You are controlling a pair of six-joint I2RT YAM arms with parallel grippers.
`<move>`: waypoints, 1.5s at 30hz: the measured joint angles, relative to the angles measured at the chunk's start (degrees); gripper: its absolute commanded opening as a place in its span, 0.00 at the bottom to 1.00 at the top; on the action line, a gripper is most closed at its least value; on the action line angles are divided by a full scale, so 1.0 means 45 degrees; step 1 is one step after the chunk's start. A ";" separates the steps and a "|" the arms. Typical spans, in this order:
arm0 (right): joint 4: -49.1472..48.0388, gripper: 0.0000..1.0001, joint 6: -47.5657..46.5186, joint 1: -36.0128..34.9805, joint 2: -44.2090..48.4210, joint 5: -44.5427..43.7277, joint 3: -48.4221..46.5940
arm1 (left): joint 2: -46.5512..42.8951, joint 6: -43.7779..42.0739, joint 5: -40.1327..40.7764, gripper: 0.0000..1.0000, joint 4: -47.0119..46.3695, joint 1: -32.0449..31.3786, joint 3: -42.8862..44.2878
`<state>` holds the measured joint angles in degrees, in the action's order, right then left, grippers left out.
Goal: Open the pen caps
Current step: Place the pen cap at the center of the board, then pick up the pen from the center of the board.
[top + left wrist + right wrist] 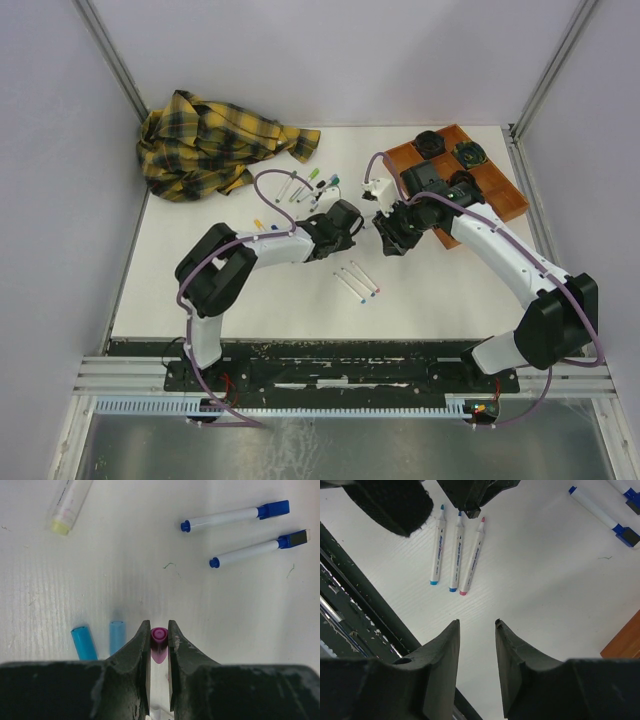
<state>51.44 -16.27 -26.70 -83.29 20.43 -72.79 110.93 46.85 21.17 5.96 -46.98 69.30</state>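
The left gripper (159,628) sits low in the middle of the left wrist view, its two dark fingers (139,650) pressed against either side of a pink pen cap (159,647). The cap stands on end between them, with a bit of its pink body showing below the top. Just left of the fingers, two light-blue caps (84,643) lie loose on the white table (150,555), side by side but not touching. At the upper right of that view lie two blue-capped whiteboard markers (235,516), and a yellow-ended marker (67,507) lies at the upper left.

The right gripper (476,623) hangs above bare table with its fingers apart and nothing between them. Three marker pens (456,550) lie in a row in the upper middle of its view.

In the top view the two grippers face each other near the table's centre. An orange tray (495,180) is at the upper right and a yellow plaid cloth (205,140) at the upper left.
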 measured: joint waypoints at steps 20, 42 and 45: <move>-0.0034 0.43 0.0005 0.0044 0.0000 0.0015 0.0015 | 0.0578 0.0000 0.0272 0.37 0.0656 0.0000 0.0447; -0.0078 0.43 0.0000 0.0117 0.0185 0.0350 0.0117 | -0.7038 -0.1579 0.0869 0.45 -0.2234 0.0024 -0.5625; -0.0078 0.43 0.0000 0.0117 0.0185 0.0403 0.0117 | -0.7786 -0.1729 0.1292 0.47 -0.2419 0.0243 -0.6581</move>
<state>51.09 -16.27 -26.17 -82.46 22.24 -72.27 75.90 39.07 26.98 -4.93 -45.89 39.68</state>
